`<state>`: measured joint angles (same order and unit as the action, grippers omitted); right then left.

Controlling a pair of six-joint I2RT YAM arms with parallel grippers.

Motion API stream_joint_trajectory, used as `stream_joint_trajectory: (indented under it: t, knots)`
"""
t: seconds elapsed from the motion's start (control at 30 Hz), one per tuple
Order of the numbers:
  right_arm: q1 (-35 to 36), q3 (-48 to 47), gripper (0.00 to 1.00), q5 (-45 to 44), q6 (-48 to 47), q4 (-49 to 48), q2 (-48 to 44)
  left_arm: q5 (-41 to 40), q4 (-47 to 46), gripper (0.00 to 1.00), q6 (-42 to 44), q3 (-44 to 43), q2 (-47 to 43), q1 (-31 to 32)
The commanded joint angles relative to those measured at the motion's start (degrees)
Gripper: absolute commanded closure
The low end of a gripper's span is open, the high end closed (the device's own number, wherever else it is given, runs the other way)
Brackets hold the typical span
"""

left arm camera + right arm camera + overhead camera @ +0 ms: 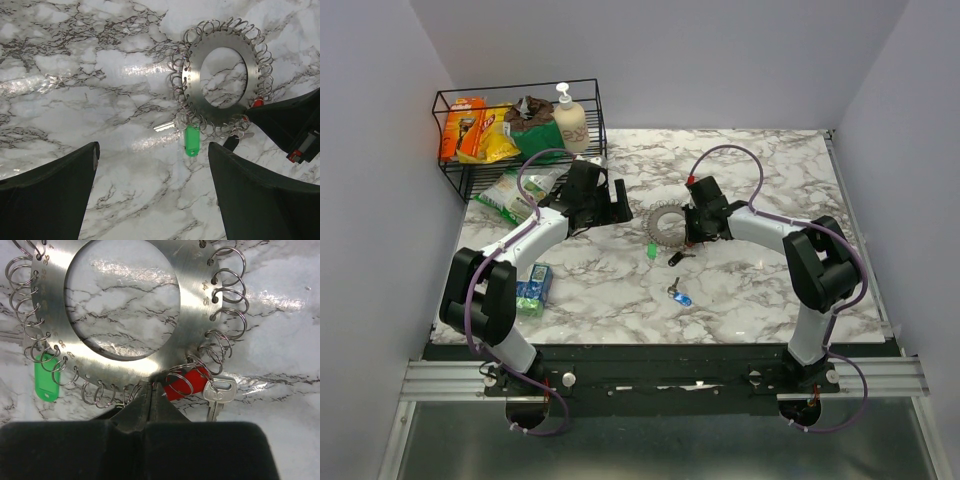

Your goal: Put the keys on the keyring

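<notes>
Two arms are in over the marble table [770, 290], and the keyring [667, 222] lies flat mid-table between them. The right gripper [150, 396] is pinched tight on the keyring's near rim, fingers together on the steel plate. Right beside that grip, the red key [186, 382] sits among the small wire loops at the rim, a silver key head touching it. Across the plate, the green key [46, 377] lies under the loops on the other side of the rim; whether it is hooked on, I cannot tell.

Over to the left gripper [152, 155]: spread wide, nothing between its fingers, hanging above bare marble just short of the green key. From above, a black key [677, 258] lies just beside the right gripper, and the blue key [681, 297] sits apart, nearer the arm bases. Back left, a wire basket [455, 180] holds a soap bottle [571, 122].
</notes>
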<state>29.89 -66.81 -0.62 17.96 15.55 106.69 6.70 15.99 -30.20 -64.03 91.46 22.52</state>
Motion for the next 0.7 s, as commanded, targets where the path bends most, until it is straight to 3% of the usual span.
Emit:
stream_joint_trajectory:
  t: [0.0, 0.37, 0.67]
  knots:
    - [-0.36, 0.36, 0.99, 2.99, 1.03, -0.70, 0.09, 0.95, 0.36, 0.01, 0.31, 0.05, 0.47, 0.15]
    - [-0.27, 2.38, 0.99, 16.60, 9.02, -9.39, 0.18, 3.49, -0.96, 0.01, -0.48, -0.83, 1.70, 0.24]
    - [1.40, 2.64, 0.93, 17.50, 6.92, -9.75, -2.01, 3.32, -0.43, 0.01, -0.13, -0.74, 1.97, 0.24]
